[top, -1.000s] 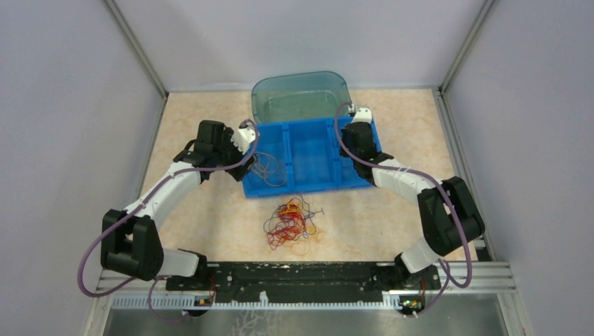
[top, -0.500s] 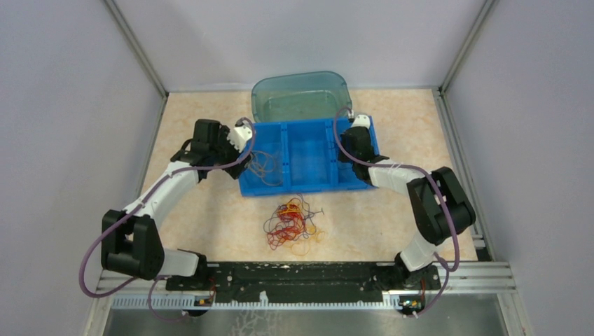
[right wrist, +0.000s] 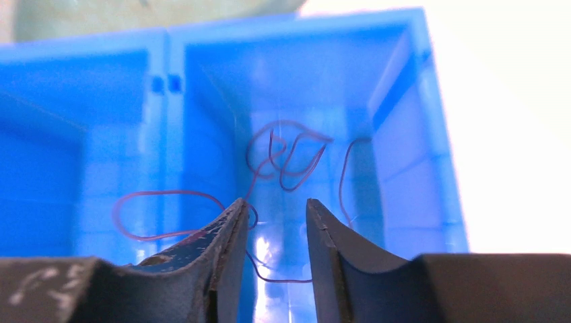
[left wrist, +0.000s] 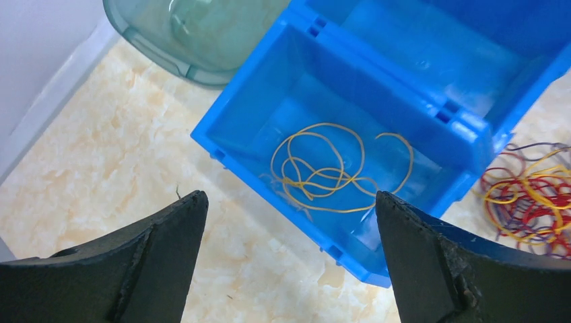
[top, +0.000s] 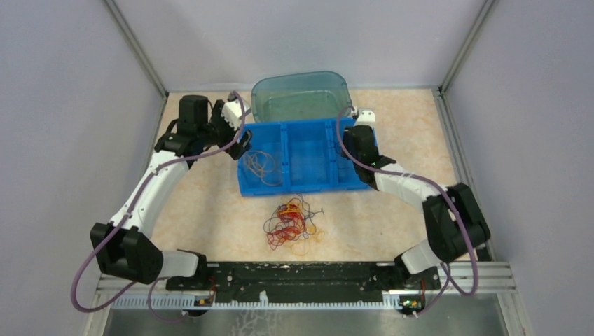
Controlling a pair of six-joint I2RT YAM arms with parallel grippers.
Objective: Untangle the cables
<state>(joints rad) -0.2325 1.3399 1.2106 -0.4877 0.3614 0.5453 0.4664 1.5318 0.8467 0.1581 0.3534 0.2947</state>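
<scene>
The left gripper [left wrist: 289, 202] gapes fully wide with nothing in it, hanging above the left compartment of the blue bin [left wrist: 377, 101], where a yellow cable [left wrist: 323, 168] lies in loose loops. The right gripper [right wrist: 275, 208] shows a narrow gap between its jaws over the bin's right compartment. A dark purple cable [right wrist: 289, 151] lies there, and 1 strand crosses that gap unclamped. The tangled clump [top: 293, 224] of red, yellow and purple cables sits on the table [top: 210, 210] just in front of the bin, apart from both grippers. A teal tub [top: 301, 94] stands behind the bin.
</scene>
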